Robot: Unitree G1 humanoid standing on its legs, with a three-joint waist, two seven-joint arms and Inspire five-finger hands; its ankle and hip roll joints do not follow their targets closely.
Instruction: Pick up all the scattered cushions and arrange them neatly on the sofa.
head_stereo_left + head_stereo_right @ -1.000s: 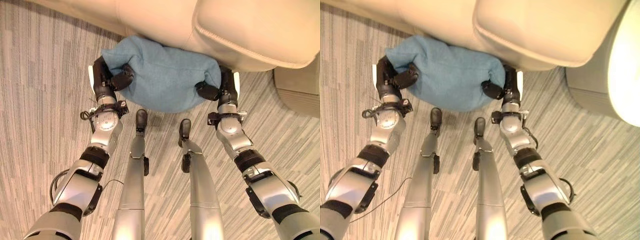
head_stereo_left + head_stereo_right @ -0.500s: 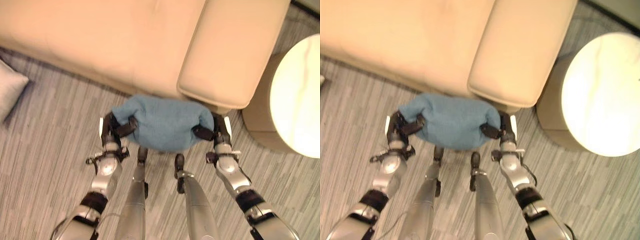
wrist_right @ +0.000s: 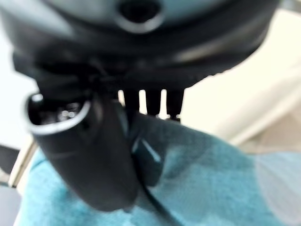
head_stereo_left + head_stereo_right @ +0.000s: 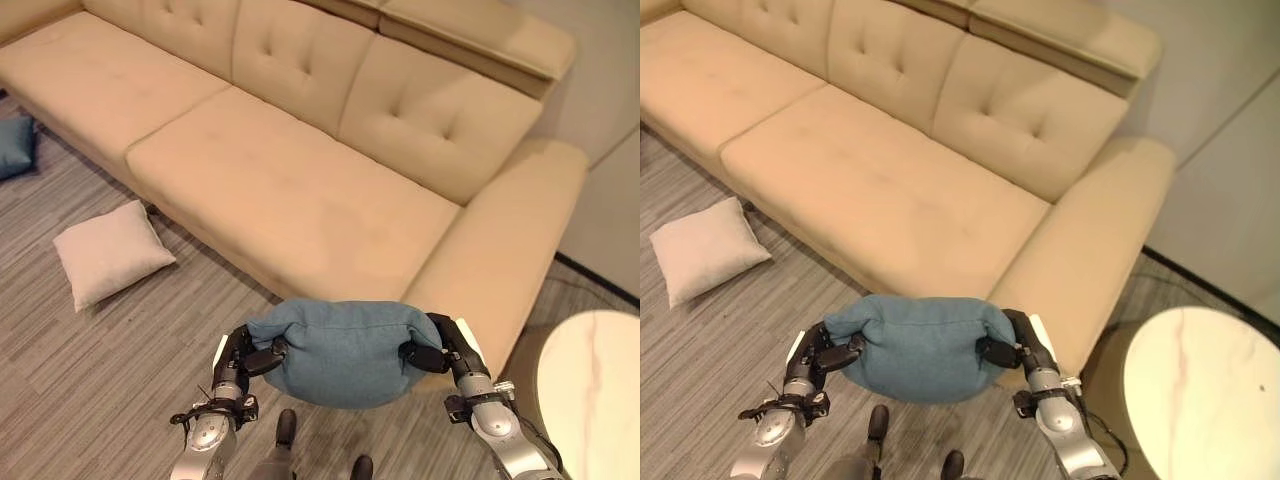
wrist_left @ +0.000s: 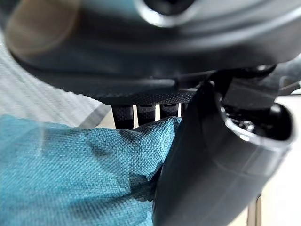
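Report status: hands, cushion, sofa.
Left hand and right hand both clamped on blue cushion, held off the floor. Sofa seat ahead, bare. White cushion on floor, left.

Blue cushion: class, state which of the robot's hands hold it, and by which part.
Both: left hand and right hand pinch the blue cushion at its opposite ends.
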